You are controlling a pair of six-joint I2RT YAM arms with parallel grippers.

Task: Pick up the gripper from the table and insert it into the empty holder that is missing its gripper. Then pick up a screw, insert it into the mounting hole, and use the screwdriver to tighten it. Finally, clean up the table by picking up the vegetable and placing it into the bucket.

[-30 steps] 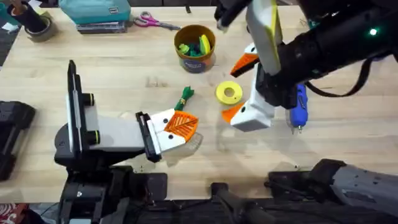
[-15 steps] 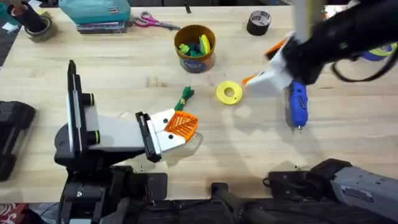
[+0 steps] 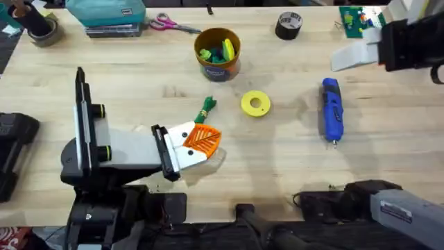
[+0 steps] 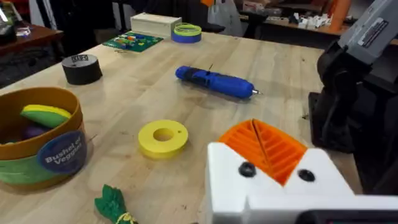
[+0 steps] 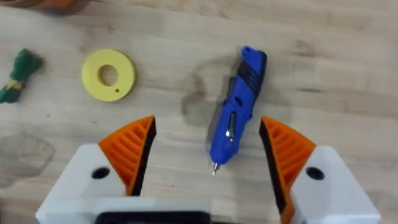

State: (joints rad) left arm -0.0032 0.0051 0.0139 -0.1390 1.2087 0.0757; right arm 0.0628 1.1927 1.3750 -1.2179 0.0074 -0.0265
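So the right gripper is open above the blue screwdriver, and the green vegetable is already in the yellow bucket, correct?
Not quite. The right gripper is open above the screwdriver, but the vegetable is not in the bucket. The overhead view shows it lying on the table beside the yellow ring.

Small orange plastic finger (image 3: 202, 139), triangular with ribbed slats, seated in the white angular bracket (image 3: 182, 147) at the end of the black-and-grey arm. Blue pen-shaped electric screwdriver (image 3: 331, 119) lying flat on the wooden table, metal tip toward the near edge. Small dark-green toy vegetable (image 3: 207, 107) lying beside the bracket. Round mustard-yellow tub (image 3: 217, 53) with blue label band, upright, holding toy pieces
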